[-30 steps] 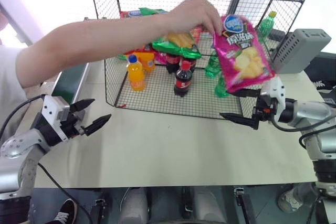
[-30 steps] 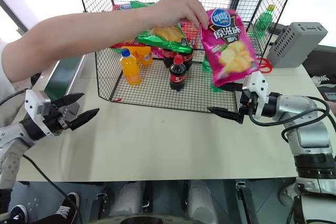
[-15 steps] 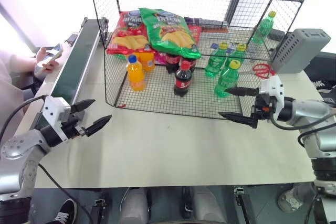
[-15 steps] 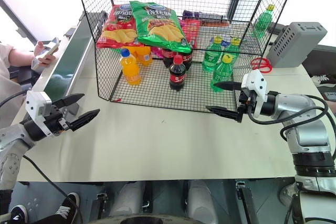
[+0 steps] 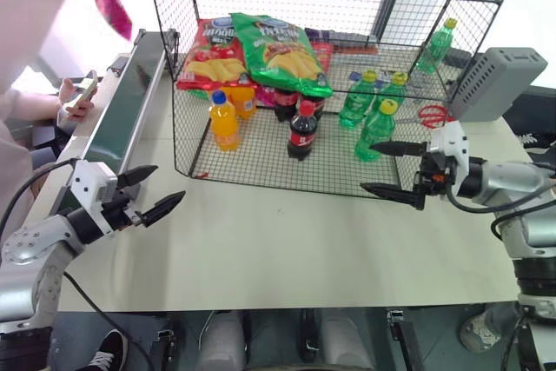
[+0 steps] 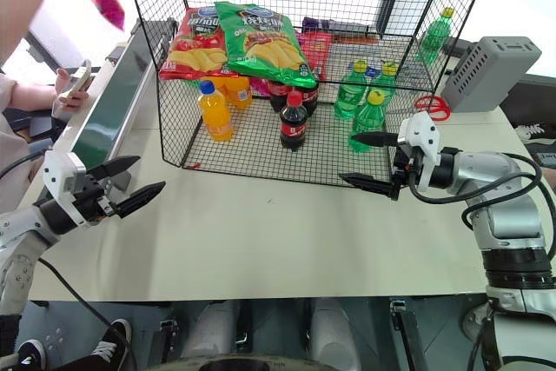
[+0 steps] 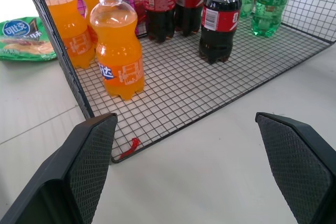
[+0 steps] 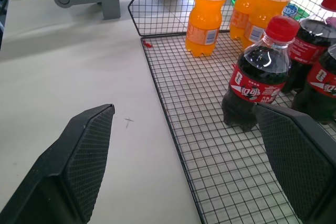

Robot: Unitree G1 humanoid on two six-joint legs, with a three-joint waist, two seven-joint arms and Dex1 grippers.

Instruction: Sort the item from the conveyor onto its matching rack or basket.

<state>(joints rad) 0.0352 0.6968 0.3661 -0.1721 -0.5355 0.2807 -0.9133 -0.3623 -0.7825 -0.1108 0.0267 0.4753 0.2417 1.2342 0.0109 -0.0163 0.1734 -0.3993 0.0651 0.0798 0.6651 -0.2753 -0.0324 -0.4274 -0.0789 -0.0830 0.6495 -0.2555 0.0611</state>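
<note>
A person's hand holds the item point(image 5: 113, 6), a magenta-pink bag, up at the far left above the conveyor point(image 5: 122, 119); only part of the bag shows. The conveyor's dark green belt runs along the table's left side. The black wire rack point(image 5: 187, 141) stands at the back of the table. Near the table's front left corner, my left gripper point(image 5: 170, 182) is open and holds nothing. My right gripper point(image 5: 367, 167) is also open and holds nothing, just in front of the rack's right front edge. Neither gripper touches anything.
In the rack lie a red chip bag point(image 5: 208, 54) and a green chip bag point(image 5: 282, 49), with orange bottles point(image 7: 118, 51), cola bottles point(image 8: 252, 80) and green bottles point(image 5: 375, 128) below. A grey box point(image 5: 495, 84) sits at the right. A person's other hand holds a phone point(image 5: 80, 93) left of the conveyor.
The person's hand carried the pink bag from in front of the rack's right side to the upper left above the conveyor. Both grippers kept still and open.
</note>
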